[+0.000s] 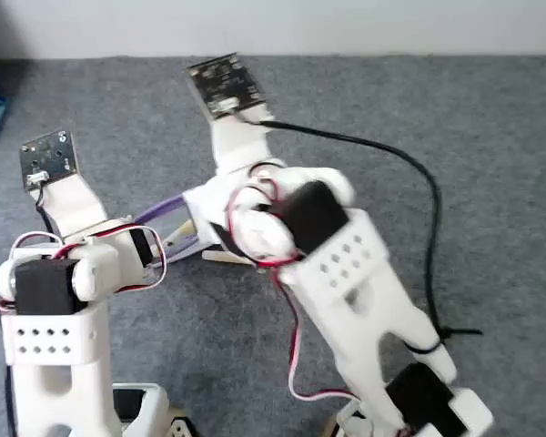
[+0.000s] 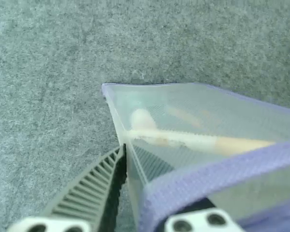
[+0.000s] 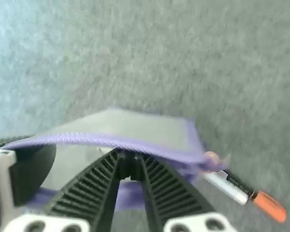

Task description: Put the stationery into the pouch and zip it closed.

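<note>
Here the left tool (image 2: pixel 133 174) and right tool (image 3: pixel 130 162) each clamp the pouch (image 3: pixel 135 128) rim, marker (image 3: pixel 239 192) just beside.

Both of your arms are white plastic shells. The left arm (image 1: pixel 50 328) and the right arm (image 1: pixel 355 282) each carry a black motor block set into a joint, and you can see a grid of small round holes on the flat panels. A dark circuit board (image 1: pixel 47 157) sits on the left wrist and a second board (image 1: pixel 223 84) on the right. Thin red and white wires (image 1: pixel 291 337) loop along the right arm, and a thick black cable (image 1: pixel 423 196) trails from its wrist. Your left gripper (image 2: pixel 128 162) and right gripper (image 3: pixel 129 162) have dark grey ribbed fingers on white bases with round screw holes.
</note>
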